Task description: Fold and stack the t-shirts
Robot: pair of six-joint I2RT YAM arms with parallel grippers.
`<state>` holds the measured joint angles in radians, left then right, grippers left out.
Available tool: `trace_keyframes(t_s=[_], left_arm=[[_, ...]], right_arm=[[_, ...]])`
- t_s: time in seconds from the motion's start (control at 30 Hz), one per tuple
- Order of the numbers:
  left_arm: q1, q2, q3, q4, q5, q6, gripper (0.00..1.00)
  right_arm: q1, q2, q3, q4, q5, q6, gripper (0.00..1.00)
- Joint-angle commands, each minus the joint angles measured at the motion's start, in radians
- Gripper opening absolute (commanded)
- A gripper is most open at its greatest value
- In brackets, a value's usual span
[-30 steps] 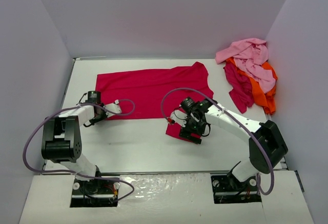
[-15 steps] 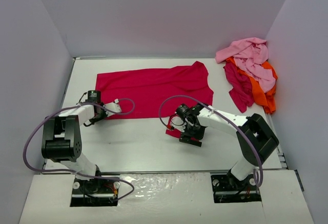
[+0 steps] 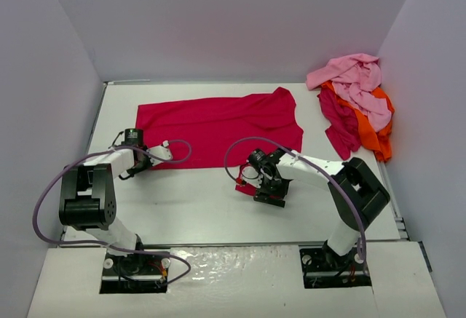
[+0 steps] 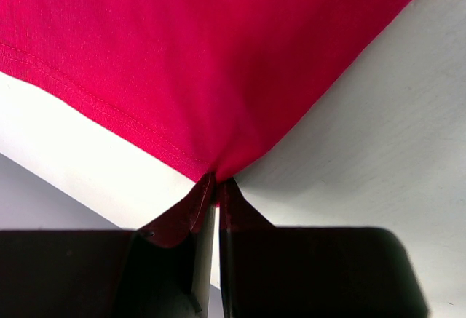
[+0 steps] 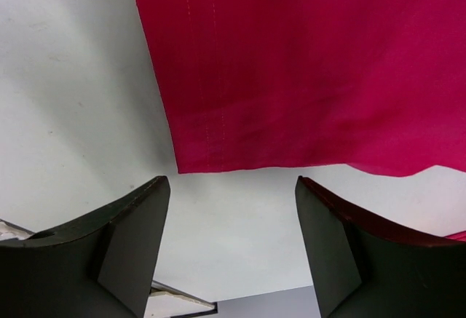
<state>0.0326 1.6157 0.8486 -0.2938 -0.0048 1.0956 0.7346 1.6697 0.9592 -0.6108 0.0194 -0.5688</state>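
The crimson-red t-shirt (image 3: 218,125) lies spread flat across the upper middle of the bench (image 3: 189,209). The left fingers (image 4: 198,205) are clamped on its lower-left corner (cloth pinched between the tips); the right fingers (image 5: 138,223) stand apart above its lower hem. Other t-shirts (image 3: 357,103) sit heaped at upper right.

Spread t-shirt (image 3: 218,123) on table (image 3: 189,205) centre; t-shirt pile (image 3: 357,103) far-right corner.

Bench surroundings, overhead camera.
White matte table (image 3: 196,209), boxed in on three sides by plain pale-lavender walls: back wall (image 3: 233,20), left wall (image 3: 44,114), right wall (image 3: 437,78). A thin grey strip (image 3: 145,82) runs along the table's far edge. A separate white board (image 3: 233,281), slightly glossy, adjoins the near edge.
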Motion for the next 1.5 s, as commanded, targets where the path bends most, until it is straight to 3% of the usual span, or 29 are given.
trace_keyframes(t_s=[0.0, 0.33, 0.63, 0.67, 0.9, 0.97, 1.03, 1.27, 1.47], left_arm=[[-0.002, -0.011, -0.002, -0.044, -0.014, -0.019, 0.0], [-0.002, 0.004, 0.013, -0.051, -0.017, -0.024, 0.0], [-0.003, 0.006, 0.006, -0.047, -0.022, -0.021, 0.0], [-0.002, 0.006, 0.007, -0.047, -0.021, -0.019, 0.0], [-0.002, 0.01, 0.006, -0.043, -0.023, -0.022, 0.0], [-0.003, 0.009, 0.001, -0.041, -0.024, -0.022, 0.0], [-0.002, 0.009, 0.0, -0.038, -0.024, -0.022, 0.0], [-0.001, -0.017, -0.006, -0.024, -0.009, -0.047, 0.0], [0.004, -0.156, -0.008, -0.082, 0.059, -0.084, 0.0]], right_arm=[[0.016, -0.002, 0.015, -0.015, -0.007, 0.001, 0.66], [0.061, 0.046, -0.005, -0.001, -0.075, 0.009, 0.65], [0.068, 0.081, -0.035, 0.036, -0.028, 0.009, 0.64], [0.068, 0.084, -0.036, 0.038, -0.027, 0.009, 0.62], [0.066, 0.14, -0.041, 0.08, -0.027, 0.022, 0.23], [0.066, 0.148, -0.045, 0.091, -0.025, 0.021, 0.08], [0.066, 0.151, -0.046, 0.1, -0.023, 0.021, 0.0], [0.043, 0.095, -0.04, 0.131, 0.086, 0.022, 0.0], [-0.025, -0.144, 0.03, 0.083, 0.126, -0.029, 0.0]])
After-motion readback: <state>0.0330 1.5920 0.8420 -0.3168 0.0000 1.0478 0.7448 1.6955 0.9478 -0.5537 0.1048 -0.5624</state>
